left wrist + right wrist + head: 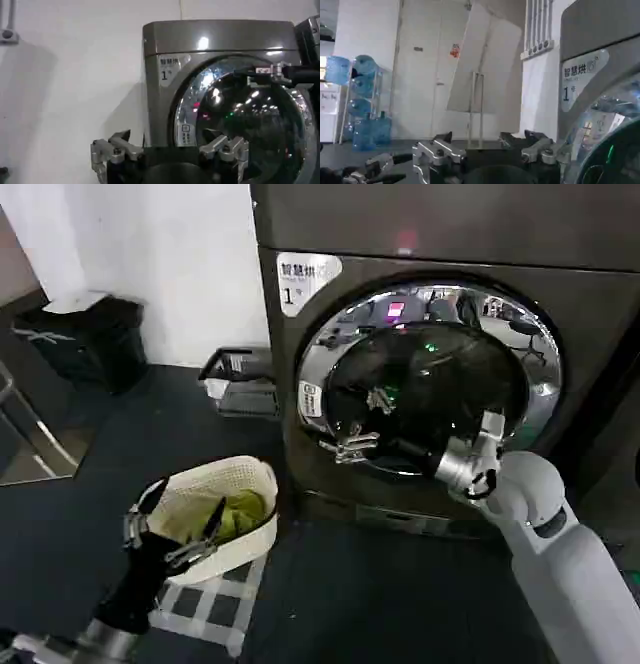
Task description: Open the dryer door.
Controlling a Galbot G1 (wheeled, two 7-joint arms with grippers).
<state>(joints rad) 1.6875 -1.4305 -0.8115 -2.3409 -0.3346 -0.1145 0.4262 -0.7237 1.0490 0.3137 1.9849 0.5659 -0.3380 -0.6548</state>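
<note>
The dryer [420, 234] is a tall dark grey-brown machine with a white label marked "1" [305, 281]. Its round dryer door [430, 384], dark glass inside a chrome rim [328, 349], lies flat against the front. My right gripper [350, 446] reaches across the lower left of the glass, open and holding nothing, its tips close to the rim. From the right wrist the open right gripper [490, 142] shows beside the rim [615, 107]. My left gripper [178, 519] hangs open over the white laundry basket [250, 474]; its wrist view shows the left gripper [170, 145] facing the door [250, 120].
A green cloth [240, 514] lies in the basket, which stands partly on a checked mat [215, 604]. A dark crate [240, 379] sits on the floor left of the dryer, a black bin [90, 339] farther left. Water bottles [365, 100] and a leaning white board [480, 65] stand beyond.
</note>
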